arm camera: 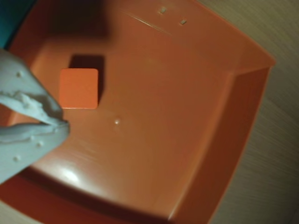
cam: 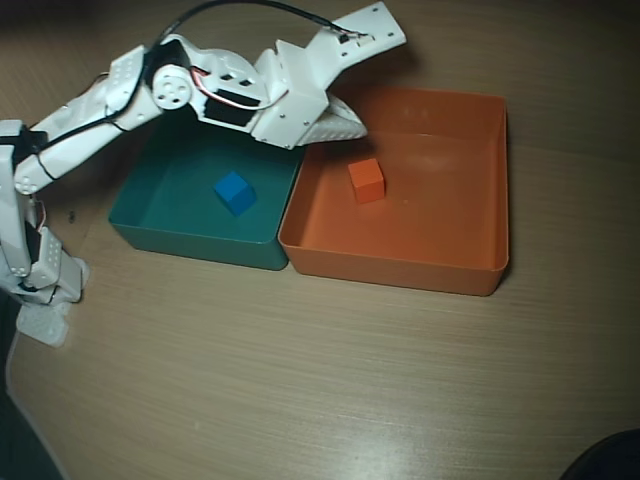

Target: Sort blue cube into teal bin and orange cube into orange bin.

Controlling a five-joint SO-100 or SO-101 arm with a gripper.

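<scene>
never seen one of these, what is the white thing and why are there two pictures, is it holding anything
The white thing is a small robot arm standing on a wooden table. One picture comes from a camera above the table, looking down. The other comes from a camera riding on the arm's wrist, so it sees close up what lies below the fingers.

On the table two plastic trays sit side by side: a teal bin with a blue cube on its floor, and an orange bin with an orange cube on its floor.

The gripper holds nothing. Its fingers look closed together, just beside the orange cube, which lies free in the orange bin.
</scene>
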